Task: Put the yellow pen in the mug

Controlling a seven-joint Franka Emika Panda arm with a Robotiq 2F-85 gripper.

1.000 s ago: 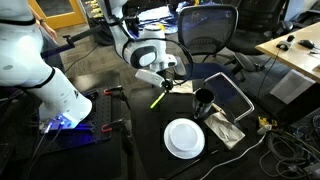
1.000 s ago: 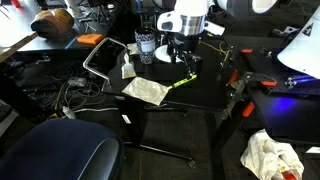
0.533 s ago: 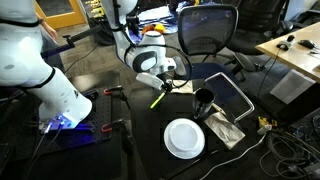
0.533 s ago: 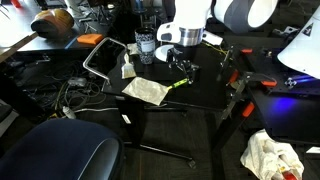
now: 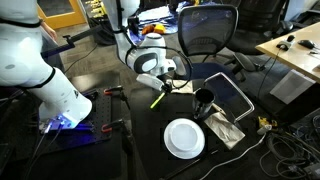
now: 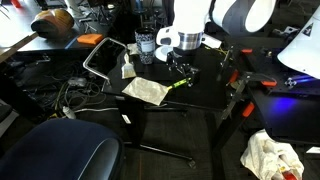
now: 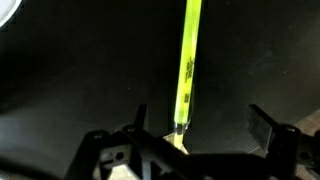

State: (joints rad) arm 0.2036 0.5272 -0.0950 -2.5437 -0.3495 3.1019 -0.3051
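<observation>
Currently the pen (image 7: 187, 65) lies flat on the black table (image 7: 80, 70) and is not yet lifted. In the wrist view it runs from 6 o'clock up to 12 o'clock, slightly tilted, with its near end between the fingers (image 7: 262, 122). The gripper (image 7: 200, 118) is spread wide and nothing is held. The pen sits nearer the finger at 9 o'clock than the one at 3 o'clock, and no contact is seen. In an exterior view the gripper (image 5: 168, 80) hangs low over the pen's upper end. The pen (image 5: 158, 98) trails from there toward 7 o'clock. The mug (image 5: 204, 100) stands apart at 3 o'clock of the pen, with the plate (image 5: 184, 138) at 7 o'clock of the mug. The step in hand is judged to be the grasp. The gripper should be nudged toward 9 o'clock in the wrist view so the shaft is centred. It should also be moved a little toward 12 o'clock so more than the very tip is pinched. The descent should be finished until the fingers straddle the shaft just off the table, and the closing done slowly. Otherwise the thin stick may be flicked aside or pivoted. A grip fairly near one end is preferred, so the free end can be lowered into the mug.
</observation>
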